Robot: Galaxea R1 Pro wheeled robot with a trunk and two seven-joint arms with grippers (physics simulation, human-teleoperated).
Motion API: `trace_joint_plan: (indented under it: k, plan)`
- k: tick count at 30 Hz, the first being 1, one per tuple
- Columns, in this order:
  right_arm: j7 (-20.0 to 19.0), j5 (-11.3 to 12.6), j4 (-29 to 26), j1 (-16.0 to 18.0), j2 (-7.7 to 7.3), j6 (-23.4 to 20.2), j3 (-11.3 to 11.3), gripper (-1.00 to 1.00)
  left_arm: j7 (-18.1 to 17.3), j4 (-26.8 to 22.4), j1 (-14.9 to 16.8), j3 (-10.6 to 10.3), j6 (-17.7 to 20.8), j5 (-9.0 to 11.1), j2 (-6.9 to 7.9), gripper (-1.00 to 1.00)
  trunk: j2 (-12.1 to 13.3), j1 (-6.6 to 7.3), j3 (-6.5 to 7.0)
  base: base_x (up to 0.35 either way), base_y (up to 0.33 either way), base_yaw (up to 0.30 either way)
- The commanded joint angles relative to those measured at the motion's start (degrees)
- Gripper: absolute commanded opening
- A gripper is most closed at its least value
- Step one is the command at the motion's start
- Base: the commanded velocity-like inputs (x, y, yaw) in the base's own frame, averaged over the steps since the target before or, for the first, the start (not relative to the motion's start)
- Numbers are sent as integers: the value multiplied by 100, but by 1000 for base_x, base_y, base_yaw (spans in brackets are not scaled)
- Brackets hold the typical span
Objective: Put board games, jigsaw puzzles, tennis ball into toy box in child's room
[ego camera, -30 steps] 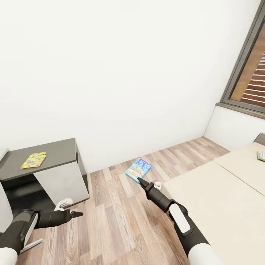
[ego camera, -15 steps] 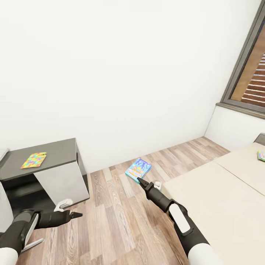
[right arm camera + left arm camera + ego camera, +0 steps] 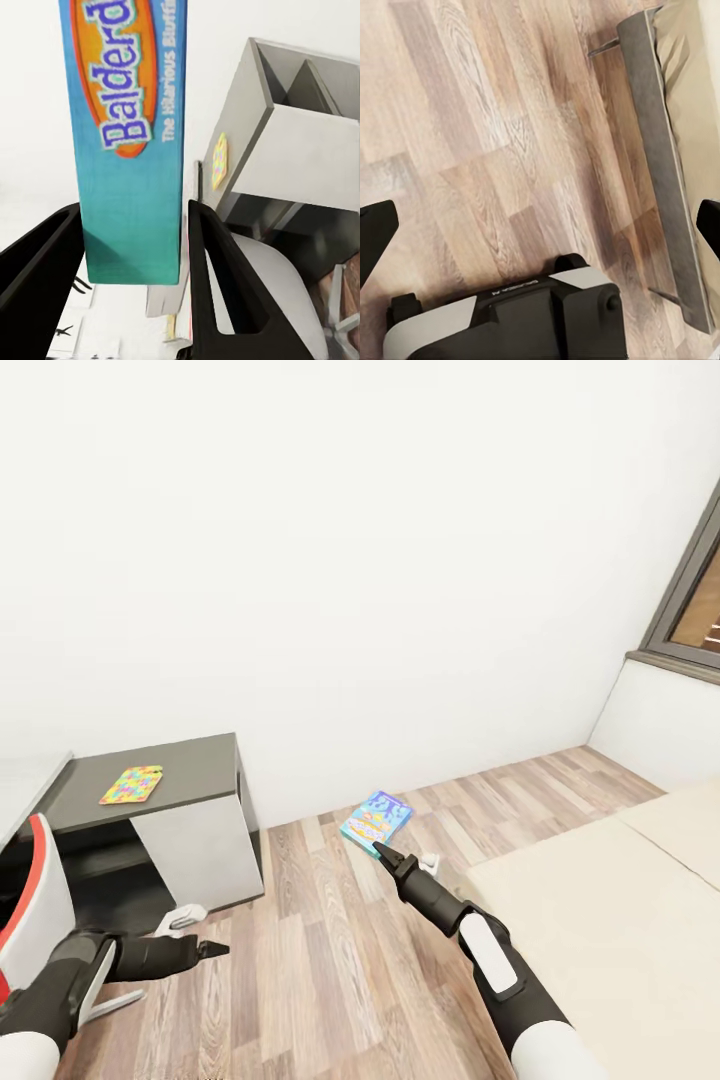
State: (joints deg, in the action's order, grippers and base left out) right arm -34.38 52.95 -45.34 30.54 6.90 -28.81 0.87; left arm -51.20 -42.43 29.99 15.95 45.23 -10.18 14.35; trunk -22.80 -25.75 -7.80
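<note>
We carry a board game (image 3: 131,142) in our right gripper (image 3: 383,853), whose two black fingers (image 3: 217,277) close on the box's lower edge; in the head view the box stands out beyond the gripper tip over the wooden floor (image 3: 330,970). Our left gripper (image 3: 213,949) hangs low beside us with its fingers spread wide and nothing between them.

The step in hand looks like transport: bringing the game round to the table (image 3: 190,765), where a jigsaw puzzle (image 3: 131,784) lies flat on the dark-grey top. To do it well we should keep the box level and clear of the desk's corner as we turn (a thin edge grip lets a broad box swing), and hold the clamp firm until we are over the toy box, which we cannot see from here.

The game box is flat, rectangular, glossy printed card in teal-blue with an orange oval and purple lettering. The puzzle is a thin sheet of bright interlocking pieces. The bed (image 3: 600,920) is plain matte beige; the floor is grained plank.
</note>
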Motion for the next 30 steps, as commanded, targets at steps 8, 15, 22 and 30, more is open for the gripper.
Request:
trace_joint_plan:
  k: [8, 15, 22, 30]
  plan:
    - [1, 49, 6, 4, 0, -46, 9, -100, -36, -10, 7, -82, 25, -63, -3, 100, -12, -4, 26, 0, 0, 151]
    - [1, 49, 7, 4, -7, -43, 9, -100, -37, -6, 7, -84, 19, -63, -10, 100, -12, -4, 27, 0, 0, 8]
    - [57, 44, -12, 4, -7, -38, -8, -100, -39, -3, 7, -84, -36, -55, -11, 100, -12, -4, 27, 0, 0, 0]
    - [708, -414, -200, 12, -54, -91, -52, -100, -42, -92, 91, -51, 51, -53, 55, 100, -12, -4, 27, 0, 0, 0]
